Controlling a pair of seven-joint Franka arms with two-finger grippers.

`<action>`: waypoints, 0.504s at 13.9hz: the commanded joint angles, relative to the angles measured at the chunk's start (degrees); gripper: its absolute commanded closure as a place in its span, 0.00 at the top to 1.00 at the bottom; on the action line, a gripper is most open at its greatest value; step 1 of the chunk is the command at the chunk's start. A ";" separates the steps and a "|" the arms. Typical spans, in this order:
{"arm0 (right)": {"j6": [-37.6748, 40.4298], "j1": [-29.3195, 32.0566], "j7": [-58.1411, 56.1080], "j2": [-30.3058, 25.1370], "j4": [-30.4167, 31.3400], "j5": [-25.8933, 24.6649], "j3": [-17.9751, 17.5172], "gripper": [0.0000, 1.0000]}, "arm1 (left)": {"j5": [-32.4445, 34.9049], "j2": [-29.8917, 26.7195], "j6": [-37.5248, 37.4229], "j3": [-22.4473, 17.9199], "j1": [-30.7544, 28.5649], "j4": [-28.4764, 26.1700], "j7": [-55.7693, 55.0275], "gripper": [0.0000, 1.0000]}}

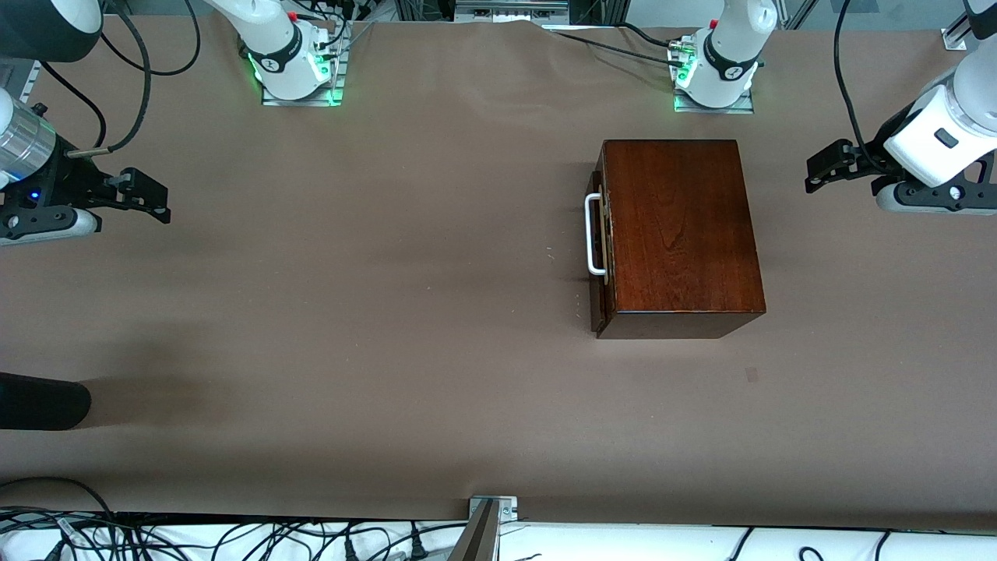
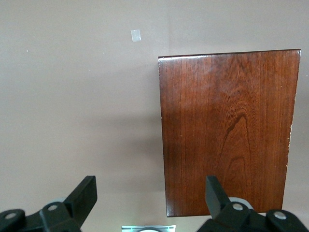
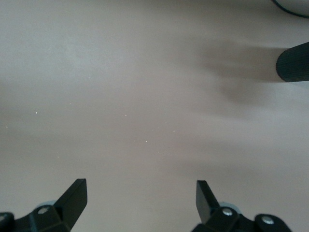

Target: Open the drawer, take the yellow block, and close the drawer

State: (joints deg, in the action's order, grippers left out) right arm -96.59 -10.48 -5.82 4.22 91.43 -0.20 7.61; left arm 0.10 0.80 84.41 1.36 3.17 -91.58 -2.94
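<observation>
Two white Franka arms: black joint bands, green-lit bases, black cables; black left gripper (image 1: 818, 175), right gripper (image 1: 156, 202).

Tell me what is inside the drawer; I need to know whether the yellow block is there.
Cannot tell. The drawer is shut, so its inside is covered; only its dark front and white handle show. No yellow block appears in any view. Both grippers, left and right, hang open, apart from the box.
</observation>
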 commanded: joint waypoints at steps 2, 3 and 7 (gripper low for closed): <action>0.97 0.02 0.55 -0.27 -0.37 0.82 -0.05 1.00 | -0.01 1.05 -1.26 0.04 -0.10 2.29 0.66 1.00; 0.97 0.02 0.55 -0.27 -0.37 0.82 -0.05 1.00 | -0.10 1.13 -1.26 0.04 -0.18 2.29 0.66 1.00; 0.97 0.02 0.55 -0.27 -0.37 0.82 -0.05 1.00 | -0.01 1.48 -1.61 0.04 -0.19 2.46 0.12 1.00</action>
State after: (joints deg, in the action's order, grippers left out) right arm -96.43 -10.48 -5.82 4.22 91.43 -0.20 7.61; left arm 0.10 1.05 84.40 1.40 3.13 -91.56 -2.98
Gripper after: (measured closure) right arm 0.000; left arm 0.000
